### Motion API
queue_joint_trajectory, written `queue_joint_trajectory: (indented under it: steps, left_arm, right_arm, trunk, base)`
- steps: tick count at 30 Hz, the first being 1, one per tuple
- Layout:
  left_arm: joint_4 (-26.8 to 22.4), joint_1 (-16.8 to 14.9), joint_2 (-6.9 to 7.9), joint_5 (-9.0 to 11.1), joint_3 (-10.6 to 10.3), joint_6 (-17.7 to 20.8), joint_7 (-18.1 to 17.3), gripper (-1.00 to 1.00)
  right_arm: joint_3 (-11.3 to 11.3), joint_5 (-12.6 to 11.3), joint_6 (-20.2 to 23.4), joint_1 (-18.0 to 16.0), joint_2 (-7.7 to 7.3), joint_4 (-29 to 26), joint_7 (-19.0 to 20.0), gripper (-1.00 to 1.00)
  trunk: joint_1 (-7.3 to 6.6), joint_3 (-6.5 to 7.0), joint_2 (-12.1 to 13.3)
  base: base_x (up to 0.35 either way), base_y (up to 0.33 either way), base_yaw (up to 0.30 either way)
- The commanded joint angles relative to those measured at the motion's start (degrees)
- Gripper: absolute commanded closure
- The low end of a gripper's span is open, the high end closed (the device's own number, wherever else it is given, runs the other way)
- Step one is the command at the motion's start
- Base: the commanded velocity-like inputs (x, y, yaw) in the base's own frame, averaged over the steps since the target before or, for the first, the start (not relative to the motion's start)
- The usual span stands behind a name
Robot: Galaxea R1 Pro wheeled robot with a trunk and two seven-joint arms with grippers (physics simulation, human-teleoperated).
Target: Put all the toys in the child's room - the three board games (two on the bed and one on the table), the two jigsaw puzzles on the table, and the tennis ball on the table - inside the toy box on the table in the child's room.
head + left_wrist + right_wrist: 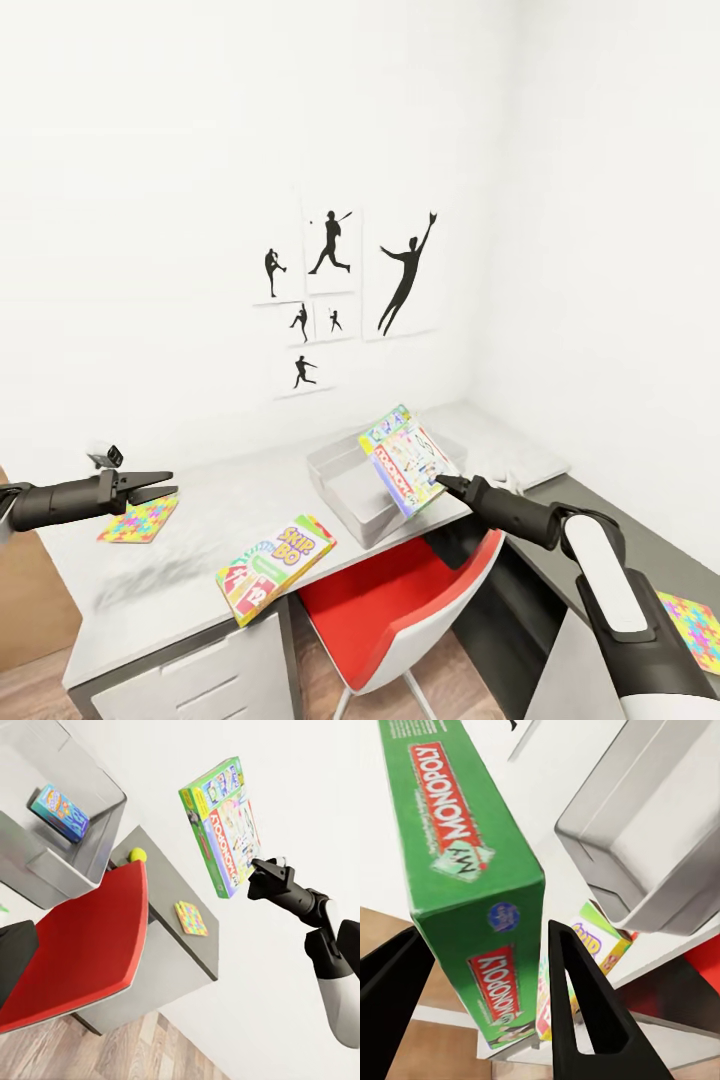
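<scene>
My right gripper [441, 483] [259, 875] [484, 934] is shut on a green Monopoly board game [403, 459] [223, 825] [465, 862], held tilted in the air just above the near right edge of the toy box [352, 481] [90, 832]. A small colourful board game [60, 811] lies inside that bin. A Skip-Bo board game [273, 566] [585, 952] rests at the table's [200, 510] front edge. My left gripper [172, 482] hovers open over a jigsaw puzzle [139, 520] at the table's left. A second jigsaw puzzle [690, 625] [190, 917] and the tennis ball [137, 855] lie on the lower side unit.
A red and white chair [400, 600] [82, 945] is tucked under the table in front of the toy box. The dark-topped side unit [620, 540] [180, 892] runs along the right wall. Black silhouette pictures [340, 290] hang on the white wall behind.
</scene>
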Motion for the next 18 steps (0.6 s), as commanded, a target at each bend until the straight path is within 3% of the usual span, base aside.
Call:
queue_joint_trajectory:
  steps: [1, 18]
  left_arm:
    - [0.0, 0.0, 0.01, 0.0, 0.0, 0.6, -0.2, -1.00]
    - [0.0, 0.0, 0.00, 0.0, 0.0, 0.5, -0.2, -1.00]
  right_arm:
    - [-0.1, 0.2, 0.3, 0.0, 0.01, 0.0, 0.3, 1.00]
    - [-0.1, 0.2, 0.3, 0.0, 0.01, 0.0, 0.3, 1.00]
  trunk:
    - [0.02, -0.03, 0.0]
    - [0.02, -0.03, 0.0]
  base:
    - [0.000, 0.000, 0.010]
    - [0.068, 0.000, 0.001]
